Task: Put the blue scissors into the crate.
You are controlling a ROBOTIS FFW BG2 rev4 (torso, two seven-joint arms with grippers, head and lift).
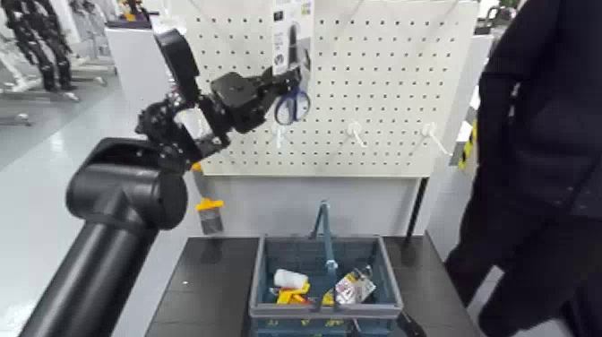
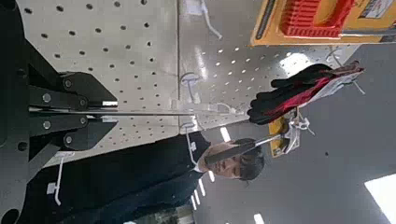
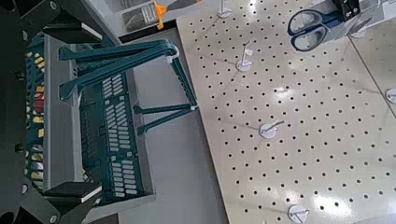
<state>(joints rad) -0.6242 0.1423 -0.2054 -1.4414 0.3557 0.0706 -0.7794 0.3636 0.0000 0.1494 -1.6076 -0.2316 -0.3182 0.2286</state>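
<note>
The blue scissors [image 1: 292, 106] hang on their white card from my left gripper, in front of the white pegboard [image 1: 385, 81]. They also show in the right wrist view [image 3: 308, 28]. My left gripper [image 1: 285, 90] is raised to the card and shut on it. In the left wrist view the card shows edge-on as a thin line [image 2: 177, 114] between the closed fingers of that gripper [image 2: 112, 114]. The grey-blue crate [image 1: 269, 269] stands on the dark table below the board, its bail handle upright [image 1: 322, 228]. My right gripper [image 3: 93, 105] is open and empty, low beside the crate [image 3: 103, 140].
A person in dark clothes [image 1: 537, 161] stands close at the right of the table. The crate holds a white tube [image 1: 289, 279] and some packs [image 1: 354, 287]. Empty hooks [image 1: 356, 134] jut from the board. A brush [image 1: 209, 215] hangs below it. Black-red gloves [image 2: 299, 89] hang nearby.
</note>
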